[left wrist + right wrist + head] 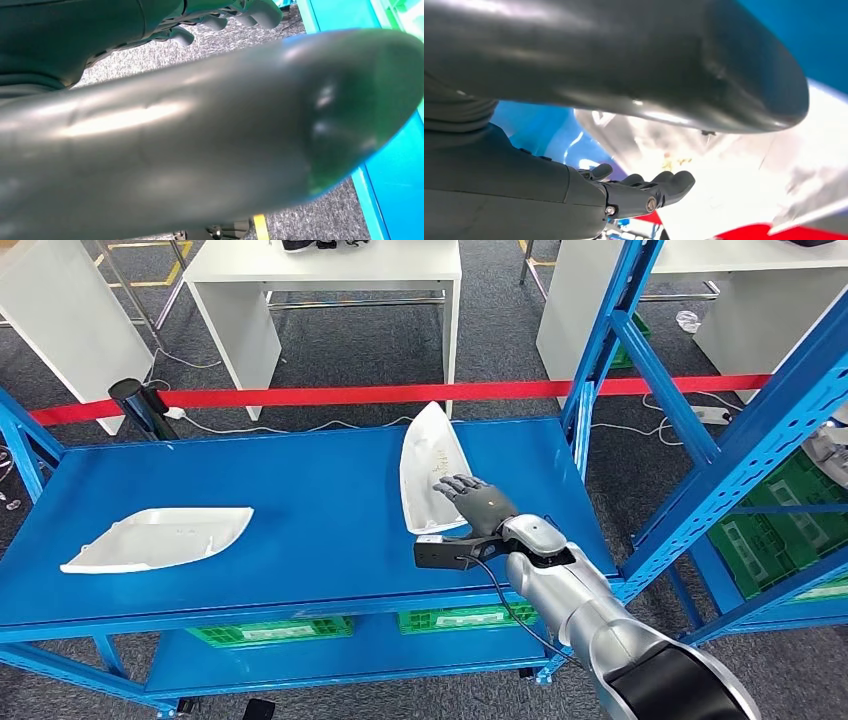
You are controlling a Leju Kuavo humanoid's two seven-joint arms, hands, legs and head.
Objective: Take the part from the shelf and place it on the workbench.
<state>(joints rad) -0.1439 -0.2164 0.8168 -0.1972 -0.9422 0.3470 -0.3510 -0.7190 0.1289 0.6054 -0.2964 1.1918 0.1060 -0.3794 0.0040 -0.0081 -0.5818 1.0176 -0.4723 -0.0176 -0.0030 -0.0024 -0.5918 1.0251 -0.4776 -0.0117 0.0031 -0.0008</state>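
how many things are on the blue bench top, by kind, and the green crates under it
white plastic parts: 2, one at the left, one at the right under the right hand
green crates on the lower shelf: 2, one left, one right
total: 4

White part (430, 476), blue workbench (300, 530), dark grey robot hand (478, 502).

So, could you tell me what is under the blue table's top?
Under the table top sits a lower blue shelf with two green crates, their rims showing. Their contents are hidden by the top.
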